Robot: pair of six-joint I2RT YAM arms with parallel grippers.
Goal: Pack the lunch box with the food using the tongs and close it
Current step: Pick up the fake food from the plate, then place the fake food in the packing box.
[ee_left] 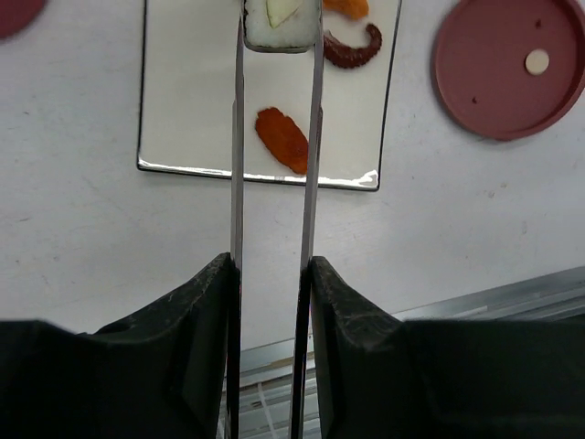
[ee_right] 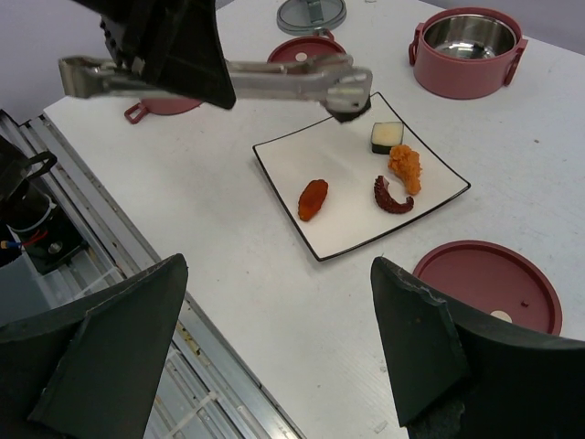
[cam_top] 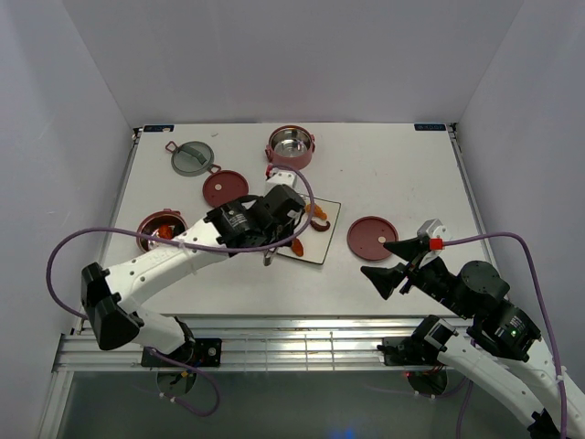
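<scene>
From left wrist alone, tongs (ee_left: 237, 183) flank sushi (ee_left: 281, 27)

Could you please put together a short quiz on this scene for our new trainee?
1. True or false: the left gripper holds the tongs.
2. How many food pieces lie on the square plate? A two, B four, C six.
3. Fill in: the right gripper holds ___.
Key: 1 true; 2 B; 3 nothing, it is open.
</scene>
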